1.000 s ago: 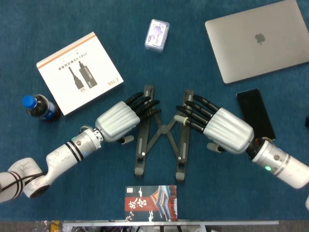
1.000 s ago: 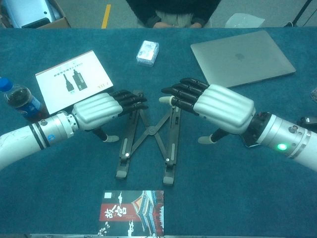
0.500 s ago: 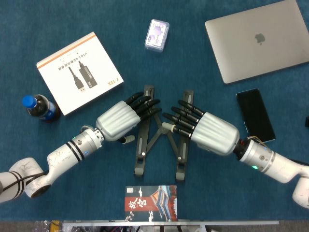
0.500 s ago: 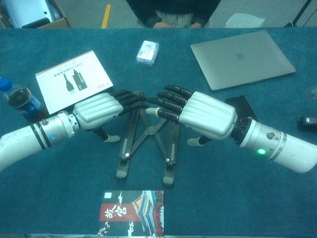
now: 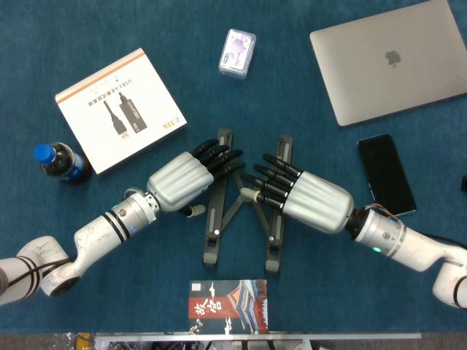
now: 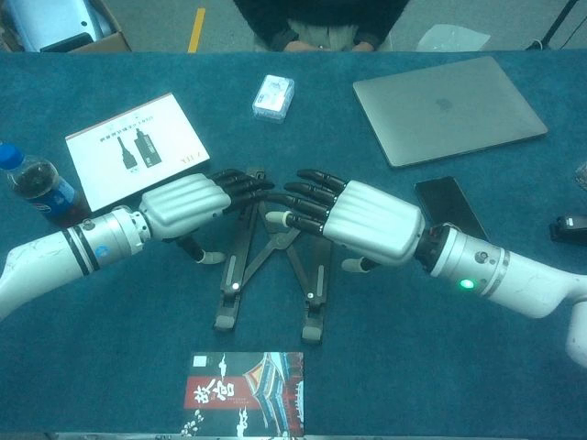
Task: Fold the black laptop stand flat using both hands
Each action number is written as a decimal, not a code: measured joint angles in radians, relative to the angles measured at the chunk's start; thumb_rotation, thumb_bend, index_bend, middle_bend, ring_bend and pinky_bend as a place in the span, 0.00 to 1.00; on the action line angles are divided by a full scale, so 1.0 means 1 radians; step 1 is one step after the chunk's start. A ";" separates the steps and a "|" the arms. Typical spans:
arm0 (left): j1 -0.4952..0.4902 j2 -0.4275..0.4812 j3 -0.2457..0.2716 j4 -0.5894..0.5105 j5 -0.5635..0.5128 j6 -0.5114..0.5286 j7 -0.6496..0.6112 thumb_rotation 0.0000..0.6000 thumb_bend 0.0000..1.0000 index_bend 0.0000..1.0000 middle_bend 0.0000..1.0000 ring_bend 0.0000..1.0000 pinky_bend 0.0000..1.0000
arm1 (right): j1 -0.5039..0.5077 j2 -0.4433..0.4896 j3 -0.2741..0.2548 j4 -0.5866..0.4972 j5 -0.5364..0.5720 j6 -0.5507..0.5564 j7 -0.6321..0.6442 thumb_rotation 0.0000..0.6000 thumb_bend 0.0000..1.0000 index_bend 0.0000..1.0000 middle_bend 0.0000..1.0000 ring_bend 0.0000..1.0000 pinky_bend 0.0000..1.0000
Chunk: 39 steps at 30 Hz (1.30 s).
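A table covered in dark blue cloth (image 5: 146, 29) was recorded, with a seated person partly visible at its far edge in the chest view. At mid-table the black laptop stand (image 5: 219, 226) was found lying low on the cloth, its two rails set apart and joined by crossed struts; it was judged not yet folded flat, the rails being clearly separate along their whole length.

The left hand (image 5: 181, 182) was observed over the far part of the left rail, fingers (image 5: 219, 154) extended and slightly spread, resting on or just above the rail; firm contact could not be confirmed. The right hand (image 5: 310, 200) was observed over the right rail, fingers (image 5: 266, 179) extended toward the centre of the stand, tips near the crossed struts and close to the left hand's tips. Nothing was seen enclosed by either hand.

Progress was assessed as early: both hands were placed at the stand, but the closing of the rails toward each other remained to be done.

Also noted were a white cable box (image 5: 120, 109) at far left, a cola bottle (image 5: 62, 164) standing left, a small packet (image 5: 237, 52) at far centre, a closed silver laptop (image 5: 387, 58) at far right, a black phone (image 5: 387, 173) right, and a printed booklet (image 5: 228, 306) at the near edge.
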 measured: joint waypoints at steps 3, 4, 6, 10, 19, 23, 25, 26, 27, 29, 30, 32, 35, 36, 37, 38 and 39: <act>-0.002 -0.001 0.000 -0.002 -0.002 -0.003 -0.010 1.00 0.21 0.00 0.00 0.00 0.00 | 0.004 -0.021 0.000 0.029 0.000 0.010 0.005 1.00 0.04 0.00 0.00 0.00 0.00; -0.002 -0.001 0.000 -0.003 -0.004 -0.005 -0.014 1.00 0.21 0.00 0.00 0.00 0.00 | 0.006 -0.026 0.001 0.036 0.001 0.012 0.006 1.00 0.04 0.00 0.00 0.00 0.00; -0.003 0.000 0.001 -0.007 -0.006 -0.009 -0.020 1.00 0.21 0.00 0.00 0.00 0.00 | 0.009 -0.038 0.002 0.053 0.003 0.015 0.008 1.00 0.04 0.00 0.00 0.00 0.00; -0.004 0.004 0.001 -0.014 -0.012 -0.014 -0.031 1.00 0.21 0.00 0.00 0.00 0.00 | 0.013 -0.057 0.005 0.078 0.012 0.022 0.007 1.00 0.04 0.00 0.00 0.00 0.00; -0.005 0.005 0.003 -0.023 -0.016 -0.018 -0.045 1.00 0.21 0.00 0.00 0.00 0.00 | 0.019 -0.096 0.010 0.122 0.031 0.033 0.018 1.00 0.03 0.00 0.00 0.00 0.00; -0.004 0.007 0.005 -0.026 -0.019 -0.019 -0.051 1.00 0.21 0.00 0.00 0.00 0.00 | 0.022 -0.112 0.017 0.135 0.042 0.041 0.021 1.00 0.03 0.00 0.00 0.00 0.00; -0.003 0.007 0.005 -0.028 -0.021 -0.020 -0.056 1.00 0.21 0.00 0.00 0.00 0.00 | 0.026 -0.119 0.019 0.141 0.047 0.040 0.022 1.00 0.03 0.00 0.00 0.00 0.00; -0.003 0.007 0.004 -0.028 -0.021 -0.020 -0.057 1.00 0.21 0.00 0.00 0.00 0.00 | 0.028 -0.121 0.020 0.144 0.048 0.040 0.021 1.00 0.03 0.00 0.00 0.00 0.00; -0.003 0.007 0.004 -0.029 -0.021 -0.020 -0.058 1.00 0.21 0.00 0.00 0.00 0.00 | 0.030 -0.125 0.020 0.146 0.049 0.039 0.022 1.00 0.03 0.00 0.00 0.00 0.00; -0.003 0.007 0.004 -0.030 -0.022 -0.020 -0.058 1.00 0.21 0.00 0.00 0.00 0.00 | 0.031 -0.130 0.021 0.150 0.053 0.039 0.024 1.00 0.03 0.00 0.00 0.00 0.00; -0.003 0.007 0.004 -0.031 -0.022 -0.020 -0.059 1.00 0.21 0.00 0.00 0.00 0.00 | 0.033 -0.133 0.021 0.153 0.054 0.038 0.024 1.00 0.03 0.00 0.00 0.00 0.00; -0.004 0.007 0.004 -0.033 -0.022 -0.019 -0.061 1.00 0.21 0.00 0.00 0.00 0.00 | 0.035 -0.141 0.021 0.158 0.056 0.038 0.025 1.00 0.03 0.00 0.00 0.00 0.00; -0.005 0.008 0.003 -0.038 -0.021 -0.019 -0.065 1.00 0.21 0.00 0.00 0.00 0.00 | 0.039 -0.153 0.023 0.168 0.060 0.039 0.028 1.00 0.03 0.00 0.00 0.00 0.00; -0.006 0.009 0.003 -0.040 -0.021 -0.019 -0.066 1.00 0.21 0.00 0.00 0.00 0.00 | 0.040 -0.158 0.023 0.171 0.062 0.041 0.029 1.00 0.03 0.00 0.00 0.00 0.00; -0.007 0.010 0.003 -0.042 -0.020 -0.019 -0.067 1.00 0.21 0.00 0.00 0.00 0.00 | 0.041 -0.163 0.024 0.174 0.063 0.042 0.029 1.00 0.03 0.00 0.00 0.00 0.00; -0.007 0.011 0.003 -0.044 -0.020 -0.019 -0.068 1.00 0.21 0.00 0.00 0.00 0.00 | 0.042 -0.167 0.025 0.177 0.064 0.043 0.030 1.00 0.03 0.00 0.00 0.00 0.00; -0.008 0.011 0.002 -0.046 -0.020 -0.019 -0.069 1.00 0.21 0.00 0.00 0.00 0.00 | 0.044 -0.172 0.025 0.180 0.066 0.042 0.030 1.00 0.03 0.00 0.00 0.00 0.00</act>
